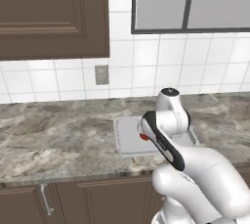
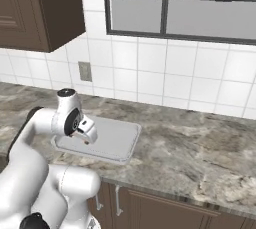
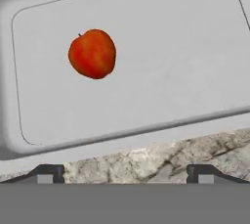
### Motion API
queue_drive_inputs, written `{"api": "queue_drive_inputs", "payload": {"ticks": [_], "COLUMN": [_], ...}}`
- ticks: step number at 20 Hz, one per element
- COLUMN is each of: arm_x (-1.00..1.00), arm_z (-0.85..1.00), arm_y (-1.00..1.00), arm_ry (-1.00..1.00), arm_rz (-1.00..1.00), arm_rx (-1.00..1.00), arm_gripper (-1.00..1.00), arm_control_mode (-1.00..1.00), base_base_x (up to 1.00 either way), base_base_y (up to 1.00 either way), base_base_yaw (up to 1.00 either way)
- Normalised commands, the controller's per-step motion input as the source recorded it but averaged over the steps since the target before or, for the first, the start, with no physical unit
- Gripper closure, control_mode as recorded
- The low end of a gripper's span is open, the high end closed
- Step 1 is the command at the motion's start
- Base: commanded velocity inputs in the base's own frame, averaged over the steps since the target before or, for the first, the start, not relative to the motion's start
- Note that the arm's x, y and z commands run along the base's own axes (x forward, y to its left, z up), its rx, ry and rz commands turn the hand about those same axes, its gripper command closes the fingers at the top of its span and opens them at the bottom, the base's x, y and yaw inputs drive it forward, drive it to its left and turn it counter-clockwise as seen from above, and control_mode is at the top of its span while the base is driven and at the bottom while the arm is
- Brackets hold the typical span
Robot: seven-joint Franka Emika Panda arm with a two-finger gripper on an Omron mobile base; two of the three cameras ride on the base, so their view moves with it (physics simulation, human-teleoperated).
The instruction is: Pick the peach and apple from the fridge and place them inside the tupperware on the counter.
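Observation:
The apple (image 3: 93, 54), a red-orange fruit with a short stem, lies inside the light grey tupperware (image 3: 171, 47) toward one end, apart from its rim. The tupperware (image 1: 128, 142) (image 2: 120, 140) rests on the marbled counter (image 1: 58, 135) (image 2: 200, 148). My gripper (image 3: 127, 174) hovers above the tray's near rim, open, with nothing between its fingertips (image 3: 49, 173). From the left base view the apple (image 1: 144, 137) peeks out beside my arm. In the right base view my gripper (image 2: 88, 137) hangs over the tray's near left part. The peach and the fridge are out of view.
A dark brown upper cabinet (image 1: 49, 12) hangs over the counter's left side. A wall outlet (image 1: 101, 75) sits on the white tiles, and a window (image 2: 175, 8) is above. Cabinet doors with a handle (image 1: 46, 198) run below the counter edge.

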Motion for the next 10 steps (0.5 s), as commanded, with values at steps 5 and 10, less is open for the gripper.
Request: {"api": "queue_drive_inputs", "payload": {"ticks": [5,10], "arm_x": [-0.68,-0.55], "arm_z": [0.65,0.81], "arm_y": [-0.08,0.00], "arm_ry": [-0.06,-0.21], "arm_rz": [0.00,0.00], "arm_rx": [0.00,-0.01], "arm_gripper": [-1.00,-1.00], "arm_control_mode": [-1.00,-1.00], "base_base_x": [0.00,0.00], "base_base_y": [0.00,0.00], "base_base_yaw": [0.00,0.00]}}
